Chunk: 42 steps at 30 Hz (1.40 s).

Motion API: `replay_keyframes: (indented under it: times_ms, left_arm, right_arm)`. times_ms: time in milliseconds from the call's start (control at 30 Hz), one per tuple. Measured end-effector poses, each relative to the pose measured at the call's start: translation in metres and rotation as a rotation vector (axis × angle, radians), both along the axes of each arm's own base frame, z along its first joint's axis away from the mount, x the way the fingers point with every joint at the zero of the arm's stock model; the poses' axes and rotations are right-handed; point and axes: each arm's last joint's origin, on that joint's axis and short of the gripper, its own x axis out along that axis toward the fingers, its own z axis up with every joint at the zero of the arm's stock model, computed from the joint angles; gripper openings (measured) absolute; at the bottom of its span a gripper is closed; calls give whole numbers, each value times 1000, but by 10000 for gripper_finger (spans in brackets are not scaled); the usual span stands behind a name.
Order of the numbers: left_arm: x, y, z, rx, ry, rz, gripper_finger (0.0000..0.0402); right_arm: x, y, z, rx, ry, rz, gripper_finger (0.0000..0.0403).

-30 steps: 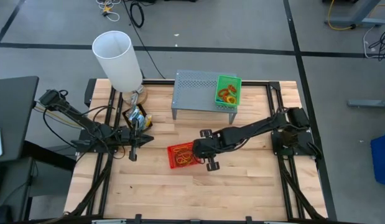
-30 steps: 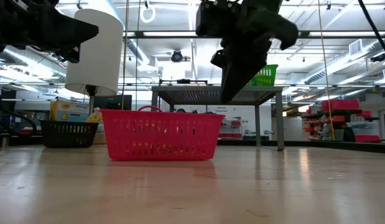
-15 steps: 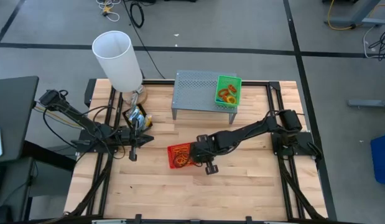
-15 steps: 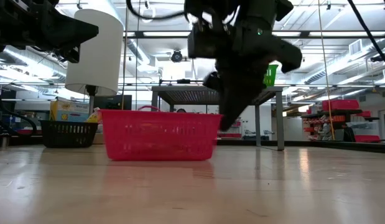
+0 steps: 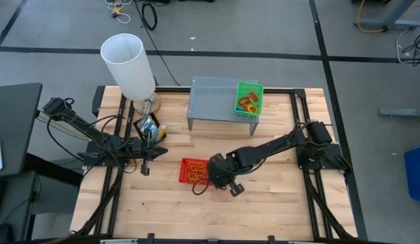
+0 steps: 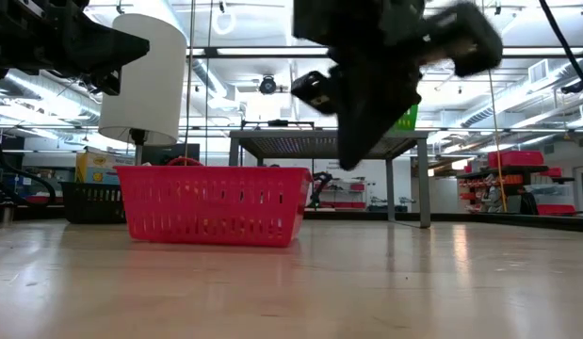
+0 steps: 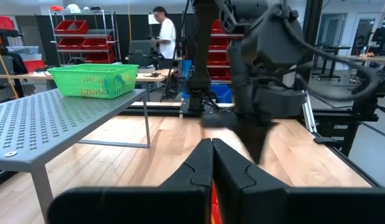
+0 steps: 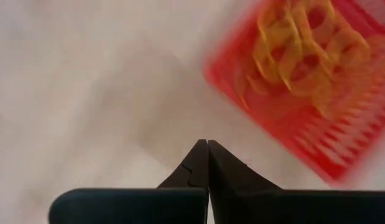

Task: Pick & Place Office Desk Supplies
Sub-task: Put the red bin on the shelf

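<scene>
The small red mesh tray [image 5: 193, 171] [image 6: 211, 202] rests by its bottom on the wood, holding orange rubber bands [image 8: 298, 43]. My right gripper [image 5: 213, 177] [image 8: 208, 144] is shut, pointing down just right of the tray, above bare wood. A green mesh tray [image 5: 249, 99] with orange and red bands sits on the grey perforated stand [image 5: 213, 98]. The black box [image 5: 150, 129] [image 6: 103, 201] with the crayon box [image 6: 107, 167] stands near the lamp. My left gripper [image 5: 145, 168] [image 7: 212, 146] waits, shut, left of the red tray. My right gripper stands with shut fingers close beside the red tray's right end [image 5: 207, 173], coming from above. Its wrist view shows the fingertips [image 8: 201, 155] over bare wood, apart from the tray. Whether the gripper's side touches the tray, I cannot tell.
The tall white lampshade [image 5: 128, 64] stands at the far left corner. The grey stand takes the far middle of the table. Bare wood [image 5: 196, 210] lies along the near edge. A person [image 7: 162, 31] stands in the room beyond the table.
My right gripper has moved toward the near edge and come down beside the red tray, turning as it went. The red tray has slid along the table toward the left edge, still flat on its bottom.
</scene>
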Motion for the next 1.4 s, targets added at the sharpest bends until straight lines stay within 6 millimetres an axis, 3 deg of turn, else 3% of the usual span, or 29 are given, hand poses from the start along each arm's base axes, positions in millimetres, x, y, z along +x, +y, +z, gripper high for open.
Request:
replay_keyframes:
  times_ms: [233,467,667,933,1167,1400]
  left_arm:
    - [0,0,0,-1,2,-1,5]
    - [0,0,-2,6,15,5,5]
    - [0,0,-2,6,15,7,5]
    - [0,0,-2,6,16,15,5]
    - [0,0,-2,8,21,15,5]
    - [0,0,-2,10,24,15,5]
  right_arm:
    - [-4,3,21,-407,-14,217,32]
    - [7,-15,25,-432,-52,180,133]
    - [13,-12,1,-463,2,321,203]
    - [19,-6,-12,-521,-3,472,184]
    - [25,-5,-10,-530,-72,520,171]
    - [28,-2,-24,-509,-50,535,167]
